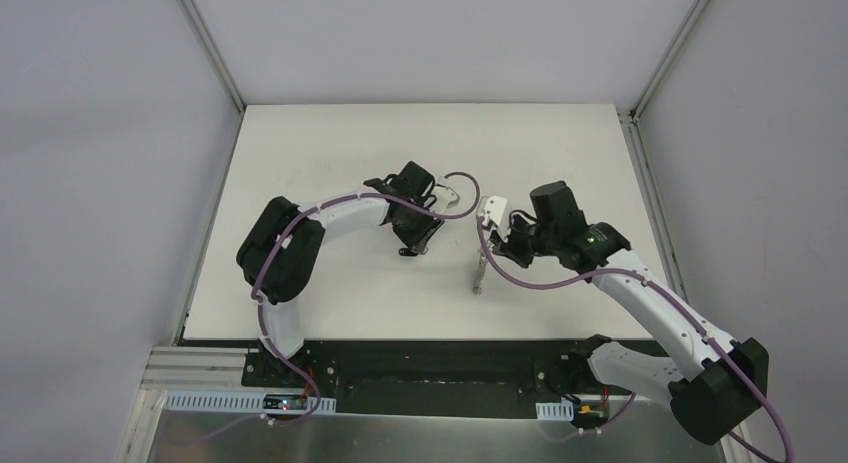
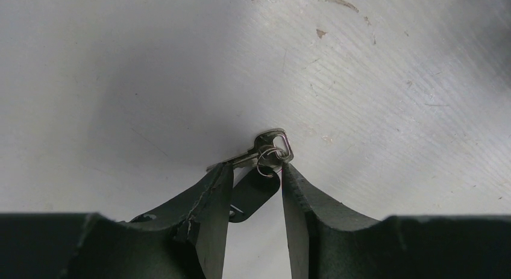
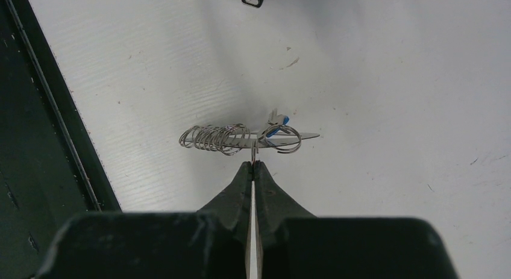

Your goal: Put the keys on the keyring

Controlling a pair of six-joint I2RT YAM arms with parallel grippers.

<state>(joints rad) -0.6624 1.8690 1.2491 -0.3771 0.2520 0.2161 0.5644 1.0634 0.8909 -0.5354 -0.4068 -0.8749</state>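
On table (image 2: 120, 80): L tool (image 2: 256, 169) open astride blk-head key (image 2: 256, 194); R tool (image 3: 253, 164) pinching keyring (image 3: 214, 138).

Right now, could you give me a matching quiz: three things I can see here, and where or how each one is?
Things:
1. black-headed key
2. blue tag
3. right hand

Place or state:
A. pinched shut on the keyring
B. between the fingers of the left hand
C. beside the keyring's coils

Pairs: 1-B, 2-C, 3-A

Left arm (image 1: 335, 215) curls inward, left gripper (image 2: 256, 169) aimed down, fingers (image 2: 214, 188) parted. Right arm (image 1: 650, 295) reaches in, right gripper (image 3: 253, 166) pinched tight!
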